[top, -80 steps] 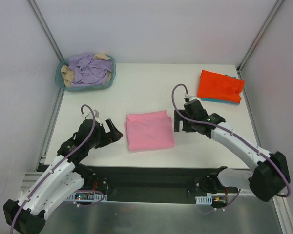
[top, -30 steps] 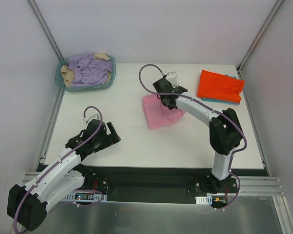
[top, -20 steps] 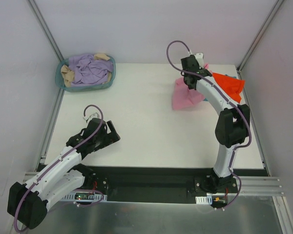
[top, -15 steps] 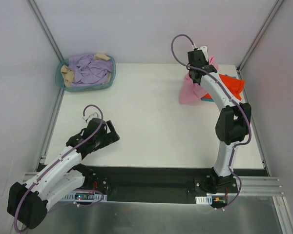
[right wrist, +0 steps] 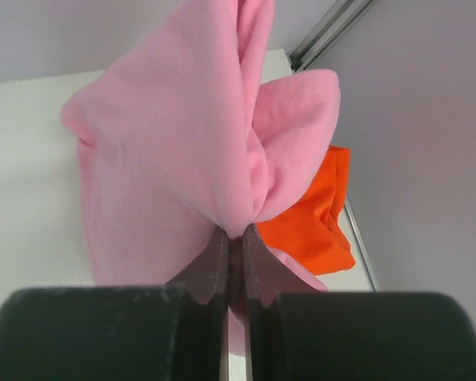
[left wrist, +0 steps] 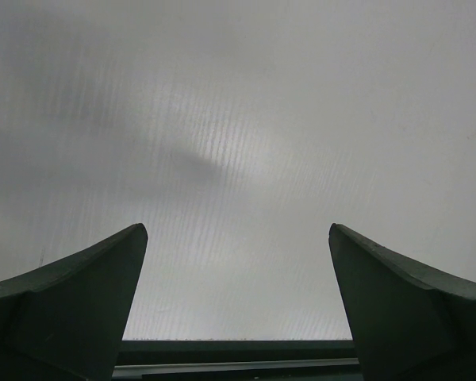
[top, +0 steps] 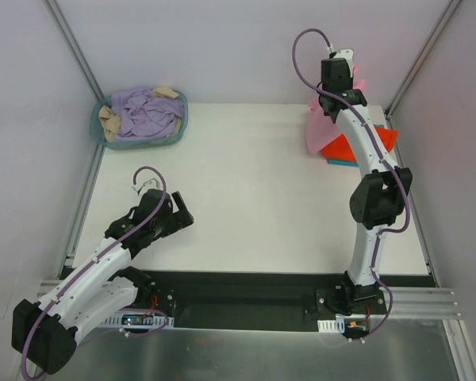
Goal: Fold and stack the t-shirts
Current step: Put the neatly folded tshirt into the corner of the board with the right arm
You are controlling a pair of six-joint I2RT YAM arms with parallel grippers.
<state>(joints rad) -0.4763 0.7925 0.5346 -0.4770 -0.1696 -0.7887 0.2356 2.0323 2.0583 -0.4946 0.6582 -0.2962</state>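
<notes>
Your top view hangs high above the near edge of the table (top: pixel 222 182), looking down and forward. It is far enough back that you get the whole tabletop, the basket (top: pixel 139 119) at far left and the walls. Your left wrist view sits just behind the left gripper (left wrist: pixel 236 230) and faces out between its spread fingers, very close to a plain pale surface. Only the table's near edge, at the bottom of it, can be matched to the top view. Your right wrist view looks along the right gripper (right wrist: pixel 236 234), raised at the far right corner. It faces downward at the pink shirt (right wrist: pixel 182 143) close up and the orange shirt (right wrist: pixel 313 214) below, and your top view shares both.
</notes>
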